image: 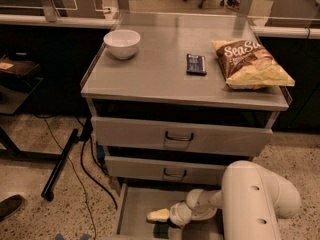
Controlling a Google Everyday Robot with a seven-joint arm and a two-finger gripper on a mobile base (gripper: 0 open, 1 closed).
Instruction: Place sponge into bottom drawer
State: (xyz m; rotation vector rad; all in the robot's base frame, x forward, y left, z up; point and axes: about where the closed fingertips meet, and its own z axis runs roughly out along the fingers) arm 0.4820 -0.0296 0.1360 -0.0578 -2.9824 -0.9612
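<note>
The bottom drawer (pixel 134 207) is pulled open under the cabinet, its flat grey floor showing at lower centre. My gripper (pixel 162 218) reaches down into it from the white arm (pixel 252 204) at lower right. The gripper's yellow fingers are open, low over the drawer floor, with a dark green patch just under them. I cannot tell whether the sponge rests on the floor or is above it.
The two upper drawers (pixel 180 136) with curved handles are closed. On the cabinet top (pixel 160 76) stand a white bowl (pixel 122 43), a dark wrapped bar (pixel 196 63) and a chip bag (pixel 251 64). Cables and a black bar (pixel 60 164) lie on the floor at left.
</note>
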